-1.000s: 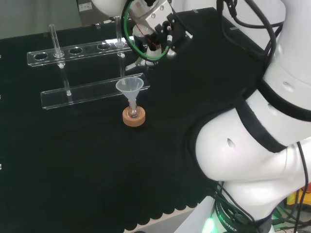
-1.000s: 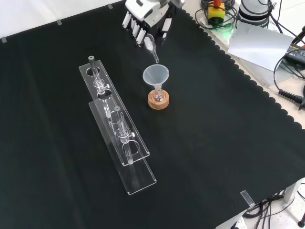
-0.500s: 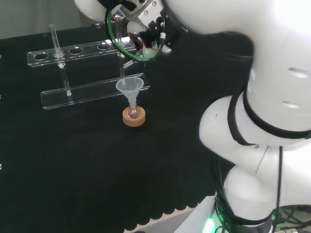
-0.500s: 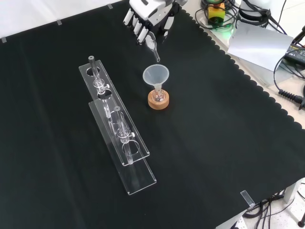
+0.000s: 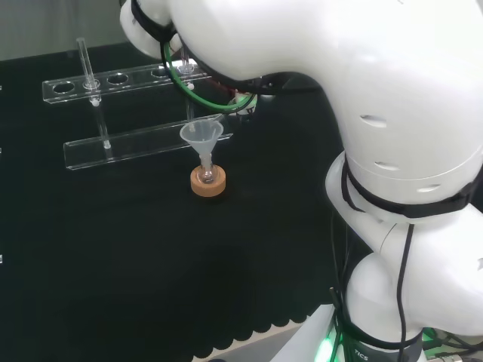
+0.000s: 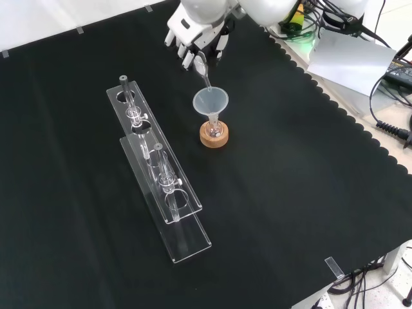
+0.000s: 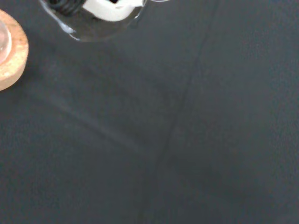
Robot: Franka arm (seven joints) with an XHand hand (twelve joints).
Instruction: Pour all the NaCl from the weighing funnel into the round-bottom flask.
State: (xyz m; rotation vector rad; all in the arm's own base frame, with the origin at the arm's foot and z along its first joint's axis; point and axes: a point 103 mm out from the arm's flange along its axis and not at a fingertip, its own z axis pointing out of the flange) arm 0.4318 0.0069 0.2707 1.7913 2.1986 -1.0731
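Above the plastic funnel (image 6: 210, 102), fingers (image 6: 187, 56) curled round weighing funnel (image 6: 202, 66), no legible writing

In the front view the hand (image 6: 193, 40) sits lower in the frame than before, and the weighing funnel (image 6: 203, 68) now reaches its spout to the plastic funnel's (image 6: 210, 102) rim. In the head view the arm's white links (image 5: 324, 83) now cover the upper middle.
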